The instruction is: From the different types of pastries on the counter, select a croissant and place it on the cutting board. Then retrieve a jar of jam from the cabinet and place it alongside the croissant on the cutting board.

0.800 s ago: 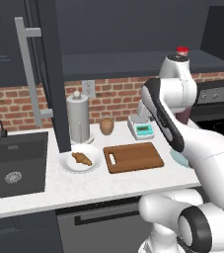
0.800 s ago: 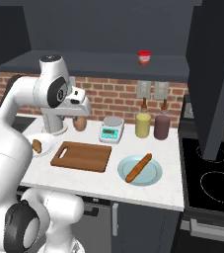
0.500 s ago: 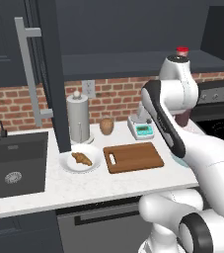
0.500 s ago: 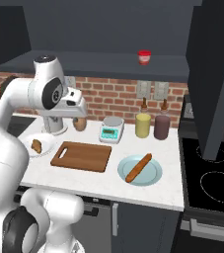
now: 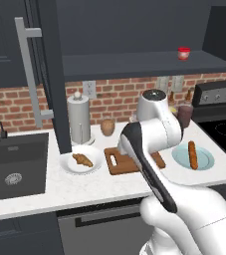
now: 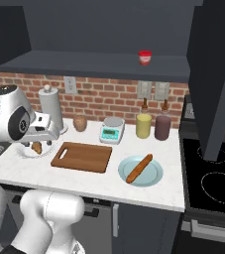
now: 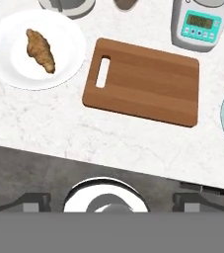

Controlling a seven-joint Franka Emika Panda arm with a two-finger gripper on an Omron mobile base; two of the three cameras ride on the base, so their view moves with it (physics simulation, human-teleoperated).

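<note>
The end effector (image 7: 111, 200) hangs above the front edge of the bench (image 7: 44, 133), its two dark fingertips (image 7: 32, 201) spread wide apart and holding nothing.

The croissant (image 7: 40, 49) lies on a white plate (image 7: 5, 59) towards the bench's left end, just beside the sink (image 5: 15, 172) seen in the left base view. The plate is apart from the wooden cutting board (image 7: 143, 81), which lies bare to its right, near the middle of the bench, with its handle slot on the side facing the plate.

Behind the board, by the brick back wall, stands a kitchen scale (image 7: 200, 22) with a teal display panel; its readout and button marks are too small to read. To the left of the scale along the back edge are a small brown jar-like item (image 6: 80, 123) and a paper towel holder (image 6: 50, 111).

Near the right end of the bench, a light blue plate (image 6: 153, 174) carries a long baguette-like pastry (image 6: 139, 168). Behind it stand a yellow bottle (image 6: 143, 124) and a dark purple bottle (image 6: 162, 126).

The jam jar (image 6: 144, 57), with a red lid and a pale label that cannot be read, stands on the open cabinet shelf (image 6: 84, 64) above the bench, near the shelf's right end.
</note>
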